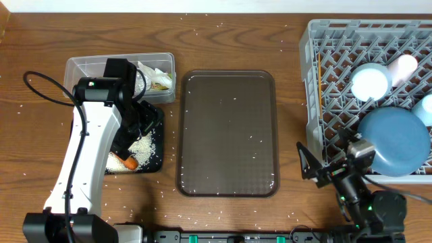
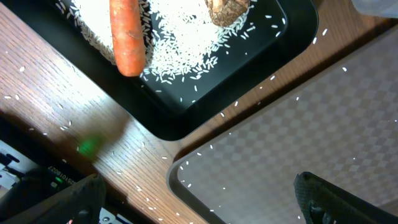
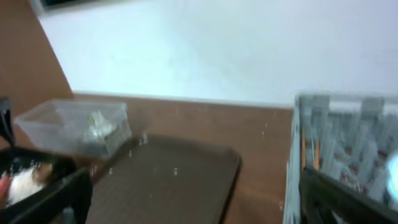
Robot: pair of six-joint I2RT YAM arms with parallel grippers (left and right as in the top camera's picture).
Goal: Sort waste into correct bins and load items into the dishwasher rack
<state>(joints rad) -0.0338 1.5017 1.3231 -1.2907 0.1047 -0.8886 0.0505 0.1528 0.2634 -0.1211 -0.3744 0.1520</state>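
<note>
- The left end effector (image 2: 205,208) is hanging released, its fingers spread wide and grasping nothing, above the shallow black rectangular tray (image 2: 168,124).
- In the left wrist view the orange carrot (image 2: 127,37) is lying at about 11 o'clock from it. Its long axis is running 12 to 6, and it is resting on a bed of white rice grains (image 2: 180,25).
- The small brown food lump (image 2: 227,11) is sitting at about 12 o'clock, inside the same tray.
- Seen from overhead, the clear rectangular plastic tub (image 1: 81,64) is standing at 12 o'clock of the black tray and holding the crumpled white-green-yellow plastic wrapper (image 1: 154,74).
- The flat brown serving tray (image 2: 298,124) is lying at 3 o'clock, speckled with loose grains.
- The right end effector (image 1: 307,165) is gaping empty and pointing toward 11 o'clock, just beside the large square grey plastic dishwasher rack (image 1: 337,40), where the big blue plate (image 1: 395,142) is leaning.
- Judging by this, the left arm is sitting far nearer both bins, so any stray waste is falling to it.
</note>
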